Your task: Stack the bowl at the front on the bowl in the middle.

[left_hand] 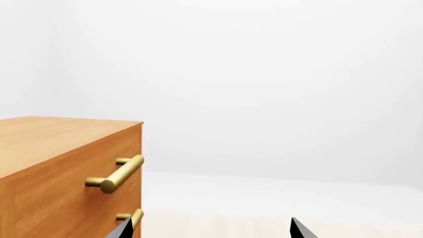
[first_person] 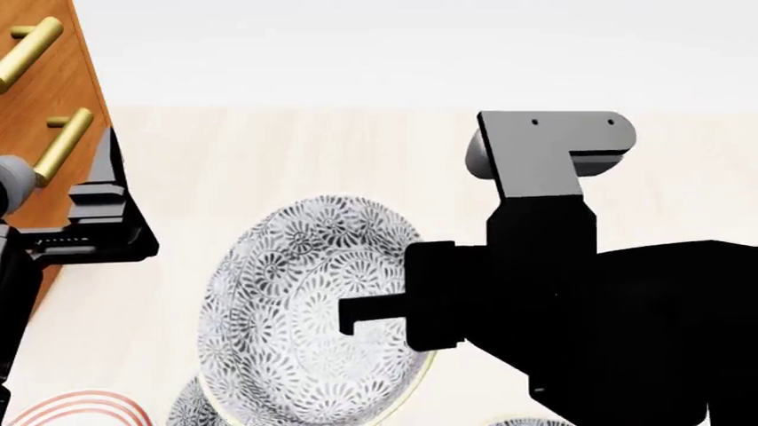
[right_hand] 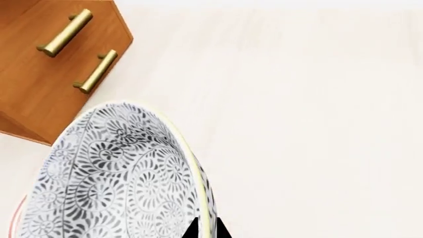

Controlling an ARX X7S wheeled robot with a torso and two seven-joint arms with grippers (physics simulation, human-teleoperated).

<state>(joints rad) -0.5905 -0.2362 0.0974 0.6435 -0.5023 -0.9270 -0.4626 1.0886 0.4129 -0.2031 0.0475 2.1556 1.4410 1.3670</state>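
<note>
The right tool (first_person: 355,318) grips the rim of the deep white grey-floral front bowl (first_person: 302,311), held tilted on edge above the pale bench (first_person: 296,151); the left tool (left_hand: 211,230) stands wide, empty.

Wooden cabinet (left_hand: 59,163), brass handles (left_hand: 118,173), left end effector (left_hand: 208,229) tips apart

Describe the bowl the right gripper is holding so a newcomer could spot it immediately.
Start from the wooden drawer cabinet with brass handles at the far left of the head view. To its right, the black right gripper clamps the rim of a grey-floral white bowl. Unlike the look-alike bowls peeking in below it, this one is lifted and tipped on edge, its inside facing the camera.
</note>
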